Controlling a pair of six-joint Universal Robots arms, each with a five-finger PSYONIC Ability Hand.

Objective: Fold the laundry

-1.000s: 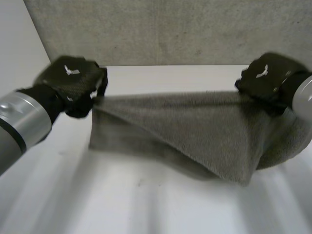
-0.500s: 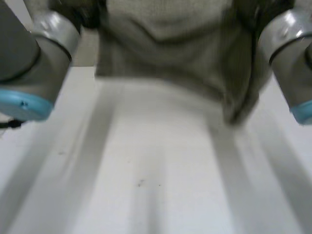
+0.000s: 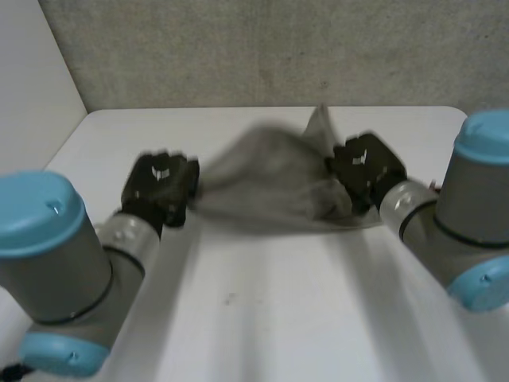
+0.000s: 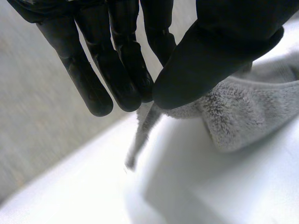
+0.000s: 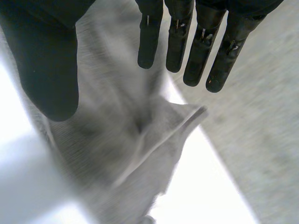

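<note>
A grey towel (image 3: pixel 266 181) hangs bunched between my two hands, low over the middle of the white table (image 3: pixel 262 318). My left hand (image 3: pixel 163 187) is at the towel's left end. In the left wrist view this left hand (image 4: pixel 121 70) pinches a fold of the towel (image 4: pixel 252 109) between its thumb and straight fingers. My right hand (image 3: pixel 366 165) is at the towel's right end. In its own wrist view the right hand (image 5: pixel 201 44) has straight fingers and the thumb spread wide. There the towel (image 5: pixel 126 140) drops loose under the palm, out of its grip.
A grey wall (image 3: pixel 262 48) rises behind the table's far edge, and a white side wall (image 3: pixel 32 79) stands at the left. Both forearms reach over the table's near half, with bare table between them.
The arms swung the towel up close to the camera, then down and forward over the table. The right hand has opened and let go of its end; the left keeps its pinch.
</note>
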